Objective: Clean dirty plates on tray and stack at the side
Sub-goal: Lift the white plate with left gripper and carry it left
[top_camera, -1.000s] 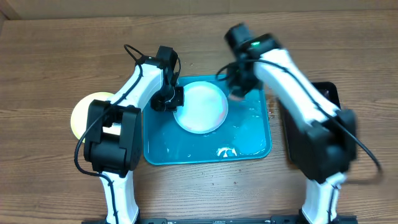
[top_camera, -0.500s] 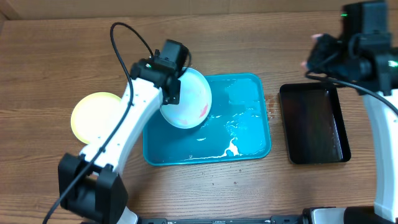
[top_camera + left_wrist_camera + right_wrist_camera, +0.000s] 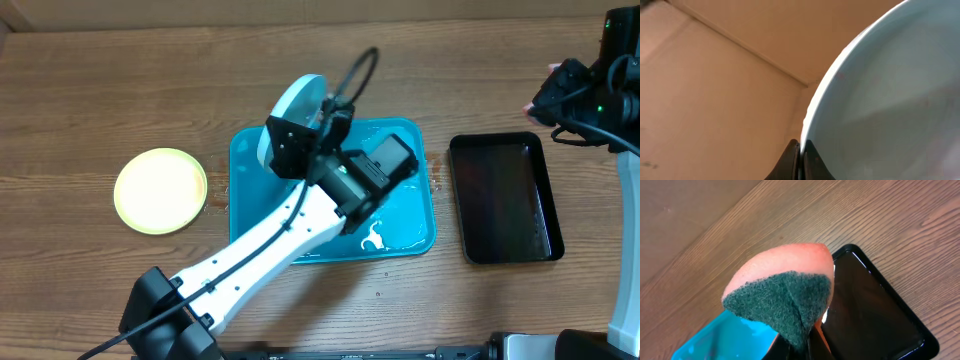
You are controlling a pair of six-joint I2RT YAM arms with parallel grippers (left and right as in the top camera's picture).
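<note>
The blue plate (image 3: 298, 100) stood tilted on edge above the tray (image 3: 410, 205), its rim pinched in the left tool (image 3: 800, 156). The right tool (image 3: 802, 347) gripped a sponge (image 3: 782, 287) near the black tray (image 3: 505, 200). Judged advisable: drain over the tray, then stack on the yellow plate (image 3: 160, 190) on the counter (image 3: 120, 90).

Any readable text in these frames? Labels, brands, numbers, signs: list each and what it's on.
None readable in any view.
light blue plate: no marking.
yellow-green plate: no marking.
turquoise tray: no marking.
black tray: no marking.
sponge: no marking.
Arm housings: no legible print in the overhead view.
</note>
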